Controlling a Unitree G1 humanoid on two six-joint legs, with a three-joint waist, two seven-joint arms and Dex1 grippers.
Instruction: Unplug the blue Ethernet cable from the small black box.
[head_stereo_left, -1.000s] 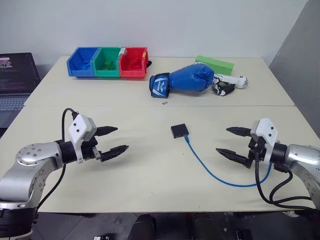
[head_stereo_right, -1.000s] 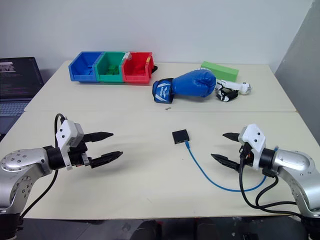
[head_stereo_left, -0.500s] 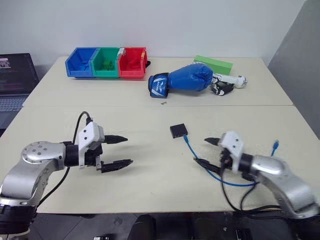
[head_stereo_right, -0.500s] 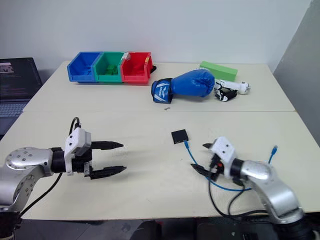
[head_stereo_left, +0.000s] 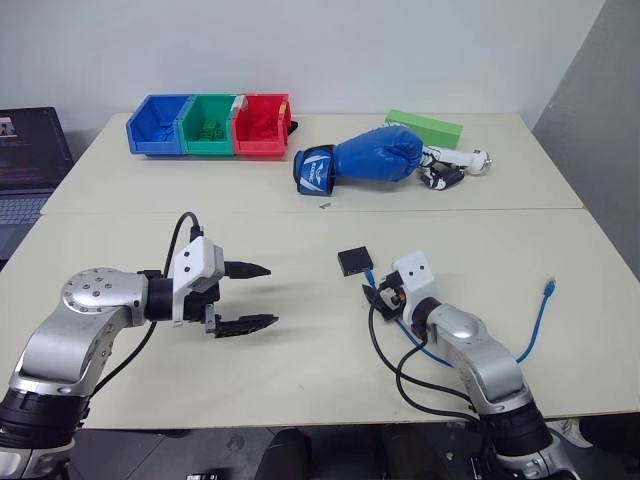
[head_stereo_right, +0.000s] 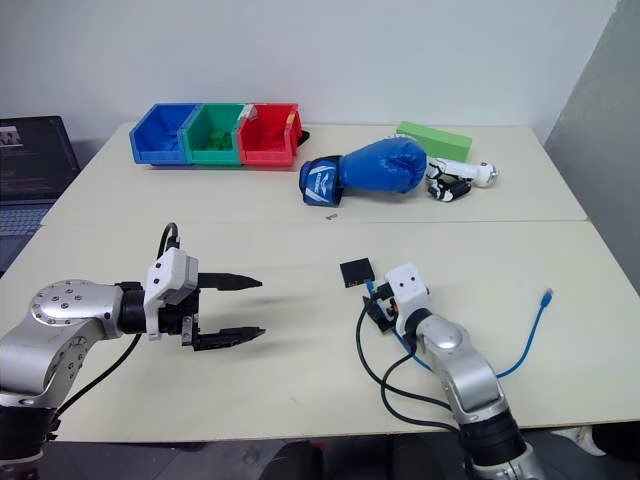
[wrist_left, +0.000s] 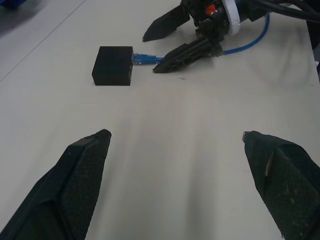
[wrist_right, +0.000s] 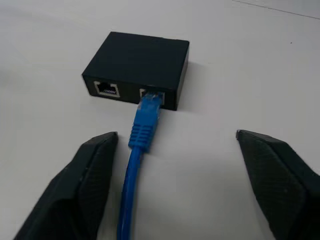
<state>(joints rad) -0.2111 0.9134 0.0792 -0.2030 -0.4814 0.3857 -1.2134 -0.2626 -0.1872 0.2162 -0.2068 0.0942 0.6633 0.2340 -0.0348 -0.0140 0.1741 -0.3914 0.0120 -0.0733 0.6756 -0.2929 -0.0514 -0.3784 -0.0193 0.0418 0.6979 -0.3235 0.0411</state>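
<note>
Right gripper (wrist_right: 175, 165) open, straddling blue Ethernet cable (wrist_right: 142, 130), plugged into small black box (wrist_right: 137, 67)

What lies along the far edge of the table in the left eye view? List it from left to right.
blue bin → green bin → red bin → blue boxing glove → green block → white and black tool
</note>
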